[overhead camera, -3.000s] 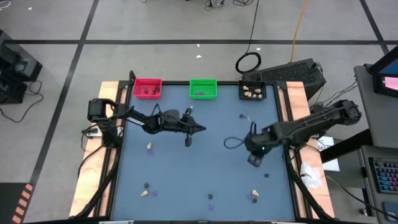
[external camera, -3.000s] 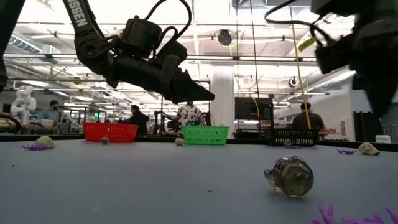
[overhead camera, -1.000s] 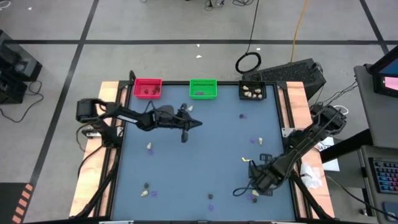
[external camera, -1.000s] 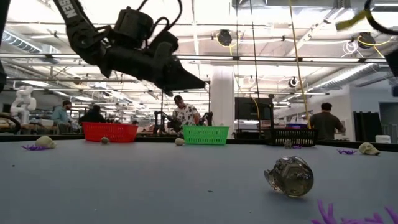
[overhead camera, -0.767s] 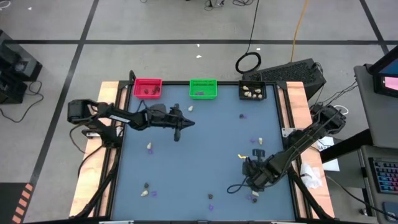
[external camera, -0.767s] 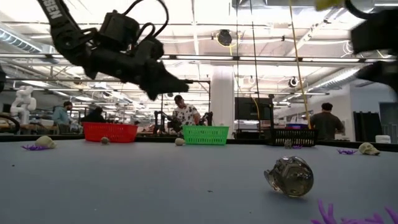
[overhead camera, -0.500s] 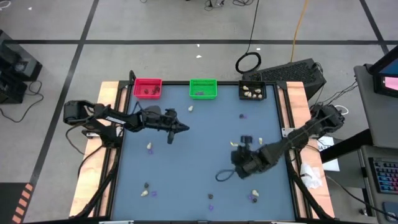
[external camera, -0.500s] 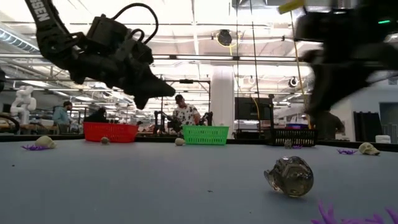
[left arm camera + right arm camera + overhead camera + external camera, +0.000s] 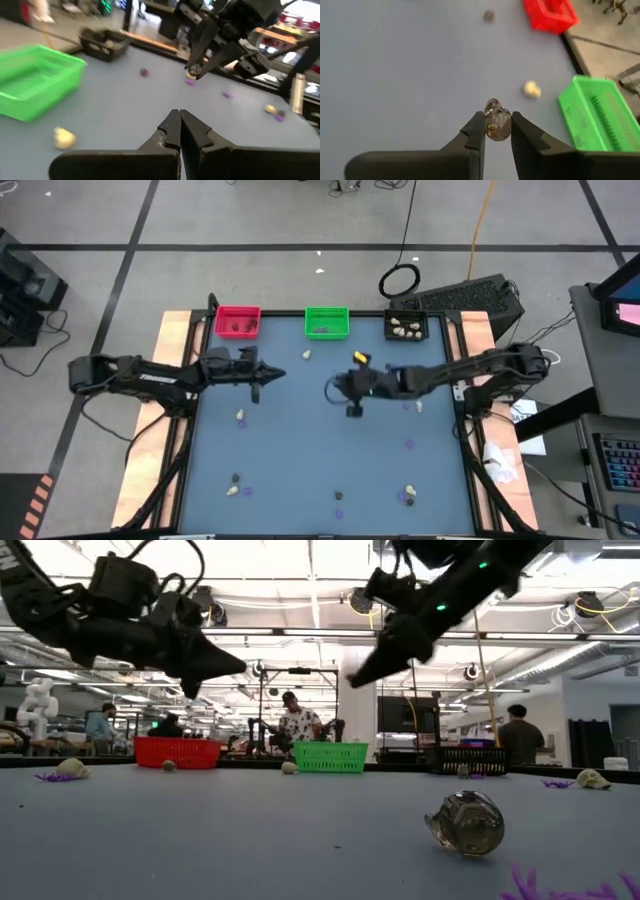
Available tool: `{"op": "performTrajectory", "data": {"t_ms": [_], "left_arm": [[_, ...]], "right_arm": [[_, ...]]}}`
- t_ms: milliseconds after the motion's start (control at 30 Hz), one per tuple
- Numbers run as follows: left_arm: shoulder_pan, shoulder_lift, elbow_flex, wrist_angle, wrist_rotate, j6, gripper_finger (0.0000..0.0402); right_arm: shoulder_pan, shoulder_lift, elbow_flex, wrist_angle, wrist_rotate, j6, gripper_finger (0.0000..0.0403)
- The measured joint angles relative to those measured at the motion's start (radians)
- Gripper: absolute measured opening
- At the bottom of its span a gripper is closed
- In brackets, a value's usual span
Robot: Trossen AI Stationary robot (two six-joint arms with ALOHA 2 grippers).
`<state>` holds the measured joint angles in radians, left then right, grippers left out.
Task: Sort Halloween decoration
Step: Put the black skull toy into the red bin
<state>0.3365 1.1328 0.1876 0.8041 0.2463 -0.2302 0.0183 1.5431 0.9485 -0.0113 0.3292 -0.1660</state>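
My right gripper (image 9: 498,117) hangs over the middle of the table (image 9: 338,388), shut on a dark grey-black lump (image 9: 496,124) of the Halloween decoration. My left gripper (image 9: 176,116) is shut and holds nothing, above the table's far left part (image 9: 281,373), pointing toward the right. Other trinkets lie scattered on the blue table: a cream lump (image 9: 305,354) near the green bin, another (image 9: 241,416) below my left gripper, a dark lump (image 9: 465,823) close to the low camera, and purple bits (image 9: 409,444). My right gripper pinches the dark lump by its two opposite sides (image 9: 489,126) between its two fingers. The fingers slant down from the table's right side. The lump is lifted clear of the table, also seen from the left wrist (image 9: 195,71).
Along the far edge stand a red bin (image 9: 238,321), a green bin (image 9: 327,322) and a black bin (image 9: 406,327), each holding small trinkets. More lumps and purple bits lie along the near edge (image 9: 410,492). People stand in the room beyond the table (image 9: 297,725).
My right gripper has swung from the table's right part up and toward the far edge and the middle, turning as it went, with the dark lump still between its fingers. My left gripper, still shut, has drawn back toward the table's left edge.
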Motion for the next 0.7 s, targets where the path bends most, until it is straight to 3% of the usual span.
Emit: {"op": "performTrajectory", "data": {"t_ms": [200,433,533,700], "left_arm": [[0.063,-0.099,-0.02,-0.031,-0.027,-0.005,0.0],[0.125,-0.1,-0.021,-0.104,0.045,-0.132,0.0003],[0.131,-0.099,-0.021,-0.106,0.062,-0.178,0.0023],[0.13,-0.099,-0.005,-0.103,0.089,-0.236,0.0092]], "right_arm": [[-0.113,0.096,0.076,0.13,-0.074,-0.08,0.005],[-0.152,0.277,0.276,0.125,-0.099,-0.261,0.005],[-0.155,0.33,0.351,0.123,-0.099,-0.357,0.005],[-0.149,0.367,0.42,0.125,-0.1,-0.453,0.005]]}}
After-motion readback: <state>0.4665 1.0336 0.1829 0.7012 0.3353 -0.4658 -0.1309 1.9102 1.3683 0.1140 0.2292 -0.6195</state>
